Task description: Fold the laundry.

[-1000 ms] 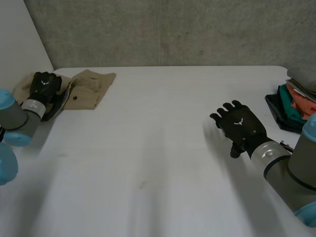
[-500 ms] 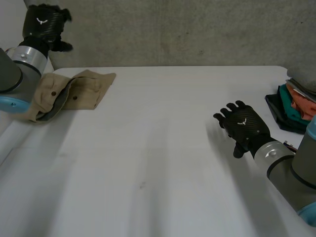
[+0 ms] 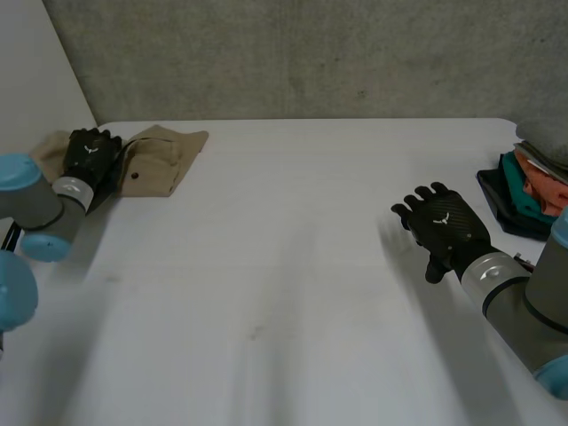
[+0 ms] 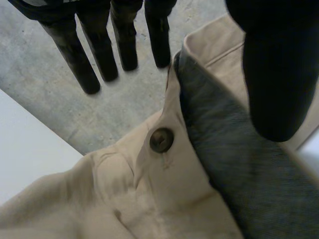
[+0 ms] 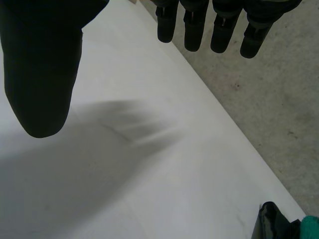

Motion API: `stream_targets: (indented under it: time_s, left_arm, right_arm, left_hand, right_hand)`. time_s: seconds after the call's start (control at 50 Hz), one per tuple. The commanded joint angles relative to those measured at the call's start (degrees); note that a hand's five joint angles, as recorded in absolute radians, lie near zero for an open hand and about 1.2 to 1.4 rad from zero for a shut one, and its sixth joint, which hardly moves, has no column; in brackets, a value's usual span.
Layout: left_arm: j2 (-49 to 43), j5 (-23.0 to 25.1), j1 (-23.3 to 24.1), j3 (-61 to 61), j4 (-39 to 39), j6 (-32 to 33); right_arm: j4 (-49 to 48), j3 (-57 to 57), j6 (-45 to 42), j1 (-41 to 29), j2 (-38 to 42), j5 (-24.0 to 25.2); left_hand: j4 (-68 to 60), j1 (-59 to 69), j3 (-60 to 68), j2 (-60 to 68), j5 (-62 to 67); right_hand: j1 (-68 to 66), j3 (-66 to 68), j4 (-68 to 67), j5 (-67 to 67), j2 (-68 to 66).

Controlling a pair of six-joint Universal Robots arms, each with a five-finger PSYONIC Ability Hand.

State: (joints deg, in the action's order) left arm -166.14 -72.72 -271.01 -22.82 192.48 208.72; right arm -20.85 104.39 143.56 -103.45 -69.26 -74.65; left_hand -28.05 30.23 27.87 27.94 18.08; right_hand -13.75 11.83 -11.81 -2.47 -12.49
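Khaki trousers (image 3: 164, 155) lie under the left hand (image 3: 89, 153), fingers straight; right hand (image 3: 441, 226) hovers, fingers relaxed.

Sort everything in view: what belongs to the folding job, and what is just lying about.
Job:
tan garment, under the open left hand
pile of clothes at the table's right edge
open right hand

Just there:
white table
grey floor

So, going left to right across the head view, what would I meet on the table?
Beige buttoned cloth garment with the black left hand over it → black right hand → dark, teal and orange pile of clothes.
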Motion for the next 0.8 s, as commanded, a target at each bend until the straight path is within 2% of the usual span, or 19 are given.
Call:
stream_targets:
  time_s: [0.02, 0.14, 0.24, 0.3, 0.38, 0.42, 0.46, 0.48, 0.5, 0.52, 0.58, 0.64, 0.8]
  left_arm:
    - [-6.5, 0.5, -0.5, 10.9, 0.3, -0.2]
    - [-2.1, -4.6, 2.2, 8.0, -0.8, -0.6]
    - [15.5, -5.7, 6.6, -8.3, -1.3, -3.8]
    - [26.0, -5.4, 8.2, -18.2, 1.7, -7.3]
    - [36.3, -5.2, 11.9, -26.6, 6.8, -12.3]
    - [38.3, -5.3, 12.4, -28.6, 8.0, -13.9]
    - [38.6, -5.5, 12.3, -29.3, 8.6, -14.8]
    - [38.2, -5.7, 12.2, -29.0, 8.4, -14.8]
    - [37.5, -5.8, 12.0, -28.7, 8.2, -14.7]
    - [35.6, -5.8, 11.8, -27.9, 7.0, -14.6]
    - [32.2, -5.9, 10.7, -26.3, 3.7, -14.0]
    - [26.7, -6.0, 7.6, -22.8, -0.9, -11.4]
    - [16.5, -5.1, 4.0, -16.2, -1.8, -7.7]
  right_arm:
    - [0.0, -0.4, -0.8, 0.0, 1.1, -0.4]
    - [0.0, 0.3, -2.7, -0.1, 0.9, -0.4]
    - [0.1, 0.6, -2.7, -0.1, 0.6, -0.4]
    - [0.1, 1.0, -2.7, -0.1, 0.1, -0.4]
    - [0.1, 1.3, -2.8, -0.1, -0.9, -0.4]
    - [0.1, 1.4, -2.8, 0.0, -1.2, -0.3]
    - [0.1, 1.3, -2.8, 0.0, -1.2, -0.2]
    - [0.1, 1.3, -2.8, 0.0, -1.2, -0.2]
    - [0.1, 1.3, -2.8, 0.0, -1.2, -0.2]
    - [0.1, 1.3, -2.8, 0.0, -1.2, -0.2]
    - [0.1, 1.3, -2.8, 0.0, -1.2, 0.0]
    - [0.1, 1.4, -2.8, -0.1, -1.1, 0.0]
    - [0.0, 1.2, -2.8, -0.4, -0.5, -0.1]
  left_hand:
    - [-51.9, 49.8, 52.1, 52.1, 51.9]
    - [-51.9, 49.8, 52.1, 52.1, 51.9]
    - [-51.9, 49.8, 52.1, 52.1, 51.9]
    - [-51.9, 49.8, 52.1, 52.1, 51.9]
    - [-51.9, 49.8, 52.1, 52.1, 51.9]
    - [-51.9, 49.8, 52.1, 52.1, 51.9]
    - [-51.9, 49.8, 52.1, 52.1, 51.9]
    - [-35.6, 33.5, 35.8, 35.8, 35.6]
    - [-13.0, 10.8, 13.2, 13.1, 13.0]
    - [18.0, -20.2, -17.9, -17.9, -18.1]
    - [15.0, -17.2, -14.8, -14.9, -15.0]
    - [15.1, -17.3, -15.0, -15.0, -15.2]
    - [14.6, -16.8, -14.5, -14.5, -14.7]
  right_hand:
    - [3.8, -1.8, 1.8, 2.5, 2.5]
    - [3.8, -1.8, 1.8, 2.5, 2.5]
    - [3.8, -1.8, 1.8, 2.5, 2.5]
    - [3.8, -1.8, 1.8, 2.5, 2.5]
    - [3.8, -1.8, 1.8, 2.5, 2.5]
    - [3.8, -1.8, 1.8, 2.5, 2.5]
    - [3.8, -1.8, 1.8, 2.5, 2.5]
    - [3.8, -1.8, 1.8, 2.5, 2.5]
    - [3.8, -1.8, 1.8, 2.5, 2.5]
    - [3.8, -1.8, 1.8, 2.5, 2.5]
    - [3.8, -1.8, 1.8, 2.5, 2.5]
    - [3.8, -1.8, 1.8, 2.5, 2.5]
    - [3.8, -1.8, 1.8, 2.5, 2.5]
